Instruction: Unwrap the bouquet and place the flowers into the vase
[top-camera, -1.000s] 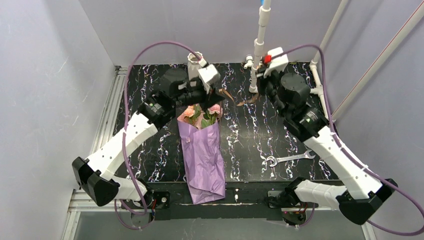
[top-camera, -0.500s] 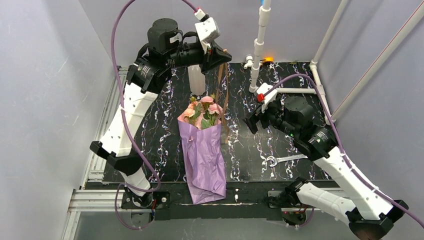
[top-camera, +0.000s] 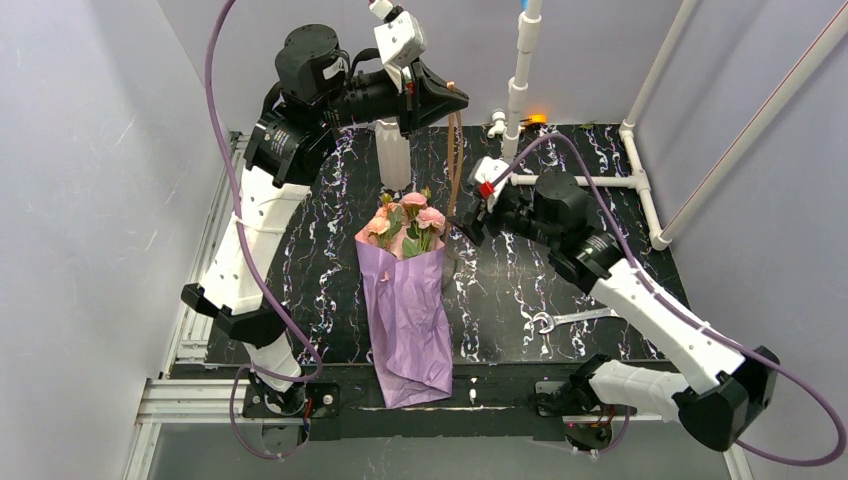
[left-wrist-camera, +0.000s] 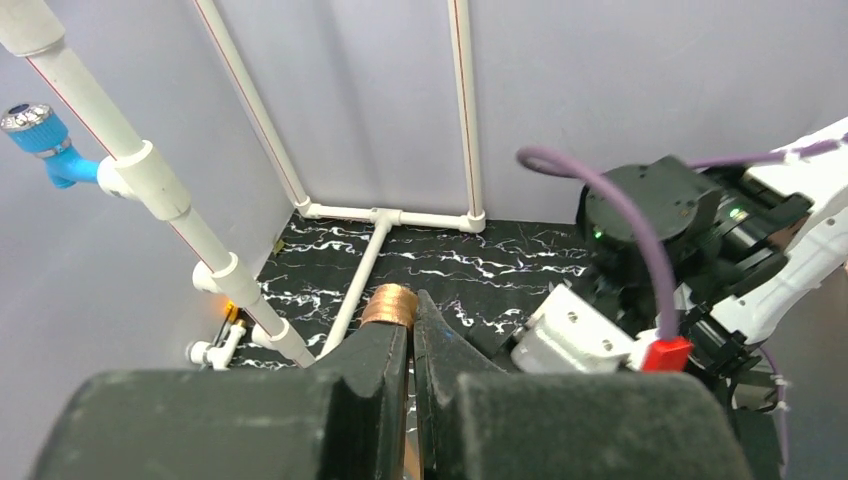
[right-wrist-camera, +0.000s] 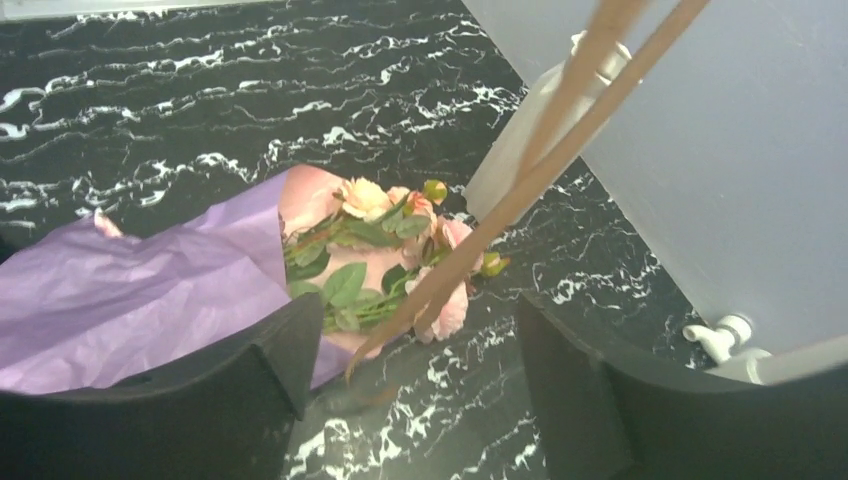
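Note:
The bouquet (top-camera: 405, 310) lies on the dark table, its purple paper (right-wrist-camera: 150, 290) pointing toward the near edge. Its pink and peach flowers (top-camera: 405, 220) (right-wrist-camera: 380, 240) face the white ribbed vase (top-camera: 392, 160) (right-wrist-camera: 505, 165). My left gripper (top-camera: 455, 100) (left-wrist-camera: 412, 320) is raised high over the back of the table. It is shut on a tan ribbon (top-camera: 454, 165) (left-wrist-camera: 390, 305), which hangs down beside the flowers. My right gripper (top-camera: 470, 222) (right-wrist-camera: 415, 330) stands open low beside the flower heads. The ribbon's loose end (right-wrist-camera: 440, 280) dangles between its fingers, touching neither.
White pipes (top-camera: 520, 90) stand at the back and run along the right side (top-camera: 640, 180). A blue tap sticks out from the side of one. A metal wrench (top-camera: 580, 318) lies on the table near the right arm. Grey walls close in left and behind.
My left arm has lifted from table height to high above the vase, taking the ribbon up. My right gripper opened, let the ribbon go, and moved left toward the flowers.

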